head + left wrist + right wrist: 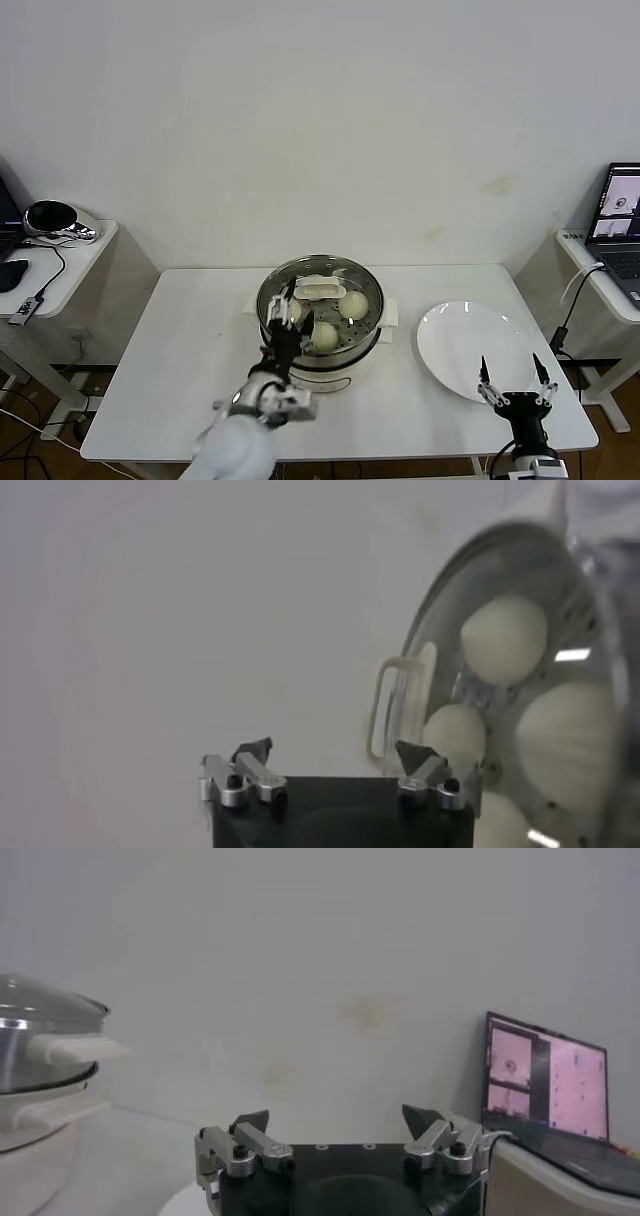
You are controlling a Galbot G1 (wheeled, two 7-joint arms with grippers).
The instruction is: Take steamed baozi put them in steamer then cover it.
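The steamer (318, 356), a shiny steel pot on a cream base, stands mid-table with a glass lid (300, 271) and its white handle (320, 290) on top. Cream-white baozi (353, 304) show through the lid, with others at the front (323, 336) and at the left. My left gripper (282, 318) is open and empty, at the steamer's left rim. In the left wrist view the gripper (335, 752) is beside the steamer (440, 650), with baozi (503, 638) inside. My right gripper (515, 378) is open and empty over the front edge of the white plate (465, 345); its wrist view (335, 1120) shows part of the steamer (35, 1063) at the left edge.
A side table (70, 265) at the left holds a silver object (55, 218) and cables. A laptop (622, 215) sits on a side table at the right. The white table's front edge (400, 445) lies close to both arms.
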